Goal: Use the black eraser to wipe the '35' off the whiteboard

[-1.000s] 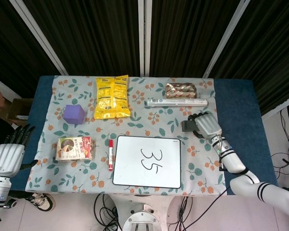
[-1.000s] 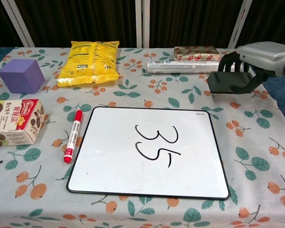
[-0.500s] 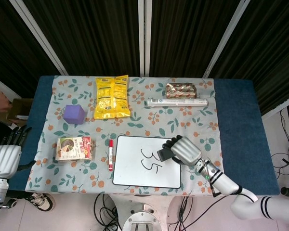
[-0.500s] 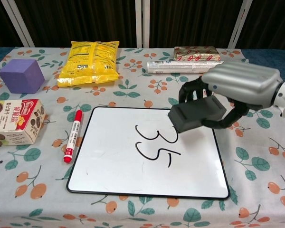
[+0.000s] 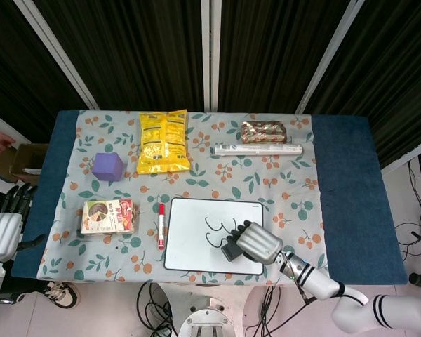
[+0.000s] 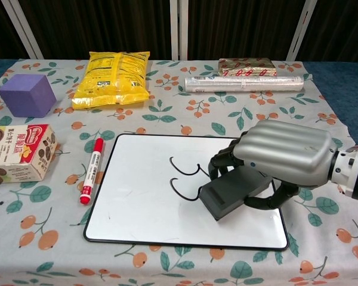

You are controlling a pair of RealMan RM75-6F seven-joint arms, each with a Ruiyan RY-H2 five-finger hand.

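The head view looked steeply down on the whole tabletop (image 5: 340, 175) from high above. The chest view sat low and near, facing across it. Both views shared the whiteboard (image 5: 189, 242) (image 6: 137, 202).

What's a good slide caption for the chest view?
Right hand holds the black eraser on the whiteboard, covering part of the '35'.

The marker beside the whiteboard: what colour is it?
Red cap and end, white barrel with a red label; the marker shows best in the chest view.
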